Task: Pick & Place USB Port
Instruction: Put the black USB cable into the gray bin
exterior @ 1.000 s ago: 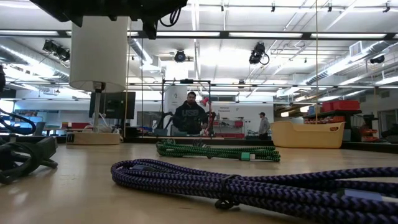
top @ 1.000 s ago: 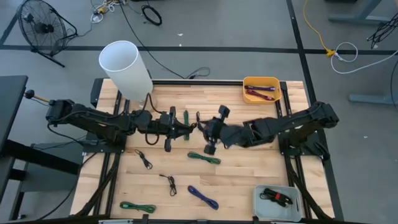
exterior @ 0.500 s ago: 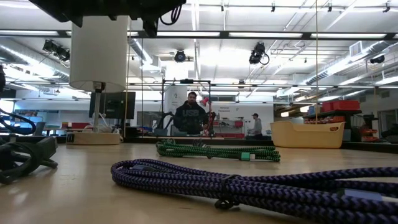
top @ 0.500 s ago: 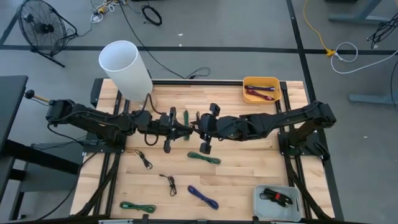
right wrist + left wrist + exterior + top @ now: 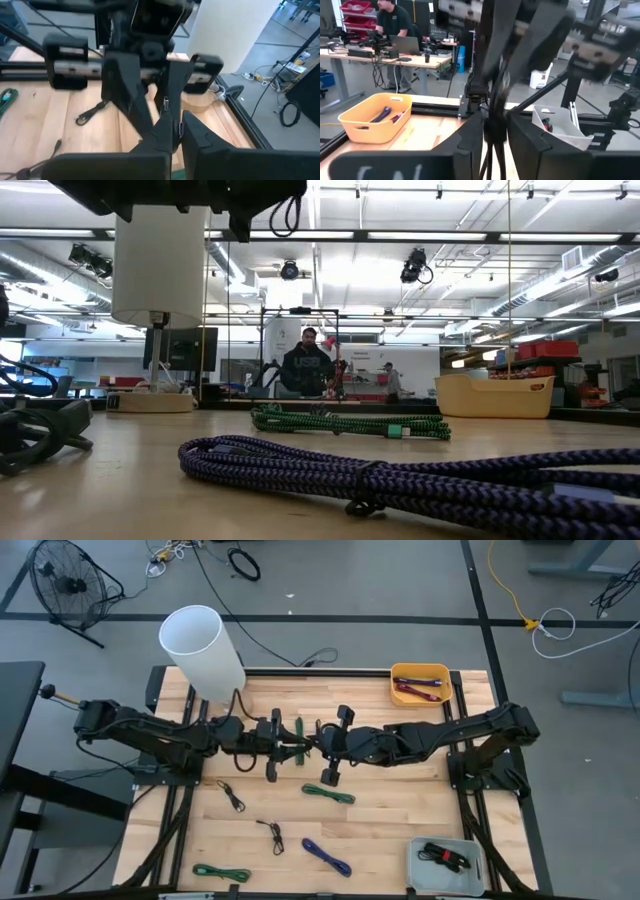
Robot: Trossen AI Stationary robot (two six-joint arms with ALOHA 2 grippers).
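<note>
A thin black cable point(image 5: 318, 732) is held in the air over the table's middle, between both grippers. My left gripper point(image 5: 302, 747) comes in from the left and my right gripper point(image 5: 322, 747) from the right, and their tips meet. Only the right one is shut on the black cable. In the left wrist view the black cable point(image 5: 495, 131) sits between my own fingers, with my right gripper right behind it. One loop of the black cable point(image 5: 286, 215) shows under the arms in the low view. My left gripper is opening to let go of the black cable point(image 5: 494, 125), coming level from the table's left. The cable is lifted clear and its strands point(image 5: 490, 161) hang below the fingers. My right gripper pinches the same cable point(image 5: 173, 126) between its fingertips, level from the table's right and close against the left fingertips. The fingers hide which part of the cable it has.
A white cylinder point(image 5: 200, 650) stands at the far left. A yellow bin point(image 5: 420, 673) with cables sits far right, and a grey tray point(image 5: 425, 865) near right. Green cables point(image 5: 328, 793) point(image 5: 220, 872), a purple cable point(image 5: 327, 857) and small black cables point(image 5: 232, 795) point(image 5: 270, 833) lie on the near half.
My right gripper has moved toward the table's left, up to the left gripper's tips, and then stayed there. My left gripper has kept its place, and is now opening to release the cable. The hanging cable loop has swung slightly.
</note>
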